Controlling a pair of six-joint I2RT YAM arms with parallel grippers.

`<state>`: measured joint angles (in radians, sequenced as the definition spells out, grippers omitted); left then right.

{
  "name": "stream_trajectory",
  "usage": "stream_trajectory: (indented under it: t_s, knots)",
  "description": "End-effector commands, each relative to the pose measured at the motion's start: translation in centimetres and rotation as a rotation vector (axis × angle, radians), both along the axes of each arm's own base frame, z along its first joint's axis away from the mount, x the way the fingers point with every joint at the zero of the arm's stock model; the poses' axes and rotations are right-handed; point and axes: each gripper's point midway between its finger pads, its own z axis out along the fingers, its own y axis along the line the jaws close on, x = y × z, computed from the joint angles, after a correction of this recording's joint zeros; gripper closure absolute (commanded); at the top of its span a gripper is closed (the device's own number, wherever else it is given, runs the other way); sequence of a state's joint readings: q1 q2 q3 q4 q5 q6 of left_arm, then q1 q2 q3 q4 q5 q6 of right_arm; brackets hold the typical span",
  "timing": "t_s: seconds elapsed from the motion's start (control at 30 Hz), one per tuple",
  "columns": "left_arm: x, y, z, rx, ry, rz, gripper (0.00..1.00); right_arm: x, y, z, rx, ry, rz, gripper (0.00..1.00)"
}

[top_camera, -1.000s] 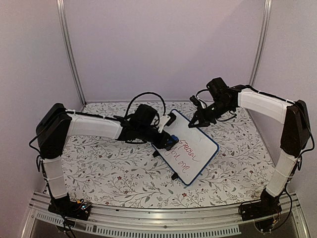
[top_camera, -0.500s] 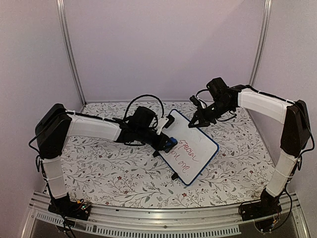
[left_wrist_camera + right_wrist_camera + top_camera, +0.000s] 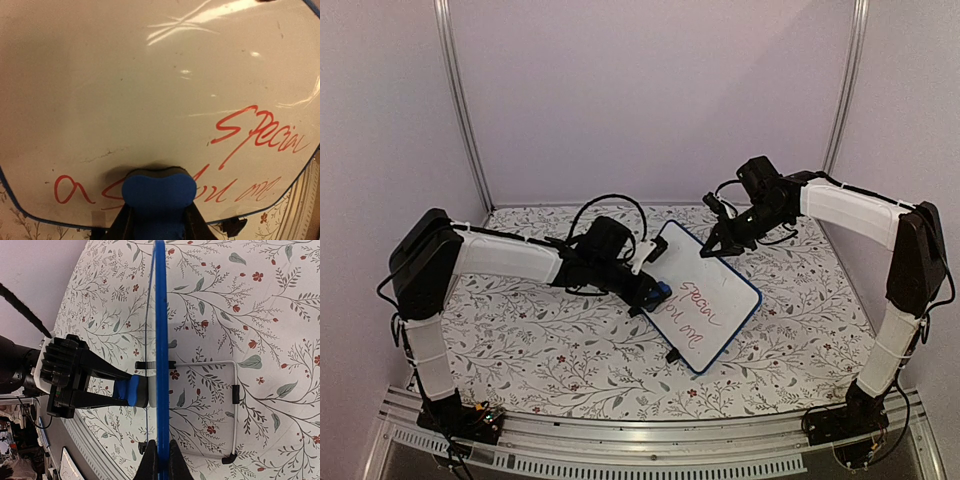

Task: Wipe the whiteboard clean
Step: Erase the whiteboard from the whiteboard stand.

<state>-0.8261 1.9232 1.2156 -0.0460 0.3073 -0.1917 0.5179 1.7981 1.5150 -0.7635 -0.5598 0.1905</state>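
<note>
The whiteboard (image 3: pixel 715 300) stands tilted on the table, blue-framed, with two lines of red handwriting (image 3: pixel 260 132). My right gripper (image 3: pixel 718 245) is shut on the board's far top edge; the right wrist view shows the frame (image 3: pixel 160 330) edge-on between the fingers (image 3: pixel 150 462). My left gripper (image 3: pixel 653 288) is shut on a blue eraser (image 3: pixel 159 190). The eraser's dark pad presses against the lower line of writing on the whiteboard face (image 3: pixel 150 85). In the right wrist view the eraser (image 3: pixel 131 391) touches the board from the left.
A floral cloth (image 3: pixel 550 340) covers the table. A white wire stand (image 3: pixel 234 390) props the board from behind, and black feet (image 3: pixel 673 355) rest on the cloth. Walls and aluminium posts (image 3: pixel 460 110) close in the back and sides; a metal rail (image 3: pixel 620 455) runs along the front.
My left gripper has slid the eraser slightly to the left along the lower writing. The right gripper and the board have not moved.
</note>
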Motion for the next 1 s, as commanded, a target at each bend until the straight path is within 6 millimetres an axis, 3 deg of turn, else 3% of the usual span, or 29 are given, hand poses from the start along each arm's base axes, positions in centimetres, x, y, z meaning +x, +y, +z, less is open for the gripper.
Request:
stream_trajectory:
  t_s: [0.0,0.1,0.23,0.47,0.77,0.97]
  knots:
    - [2.0,1.5,1.2,0.029,-0.039,0.052,1.0,-2.4,-0.2,-2.4,-0.069,0.071,0.051,1.0]
    - [3.6,1.5,3.3,0.009,-0.095,0.066,1.0,-2.4,-0.2,-2.5,-0.072,0.073,0.051,1.0]
    - [4.7,1.8,4.1,0.009,-0.114,0.082,1.0,-2.4,-0.2,-2.3,-0.073,0.068,0.05,1.0]
    - [4.4,2.1,1.7,0.028,-0.058,0.086,1.0,-2.3,-0.2,-2.4,-0.072,0.068,0.05,1.0]
    - [2.0,0.9,-0.7,0.044,-0.001,0.043,1.0,-2.4,-0.2,-2.4,-0.074,0.068,0.05,1.0]
    - [0.4,1.3,-2.2,0.062,0.035,0.037,1.0,-2.4,-0.3,-2.4,-0.074,0.069,0.049,1.0]
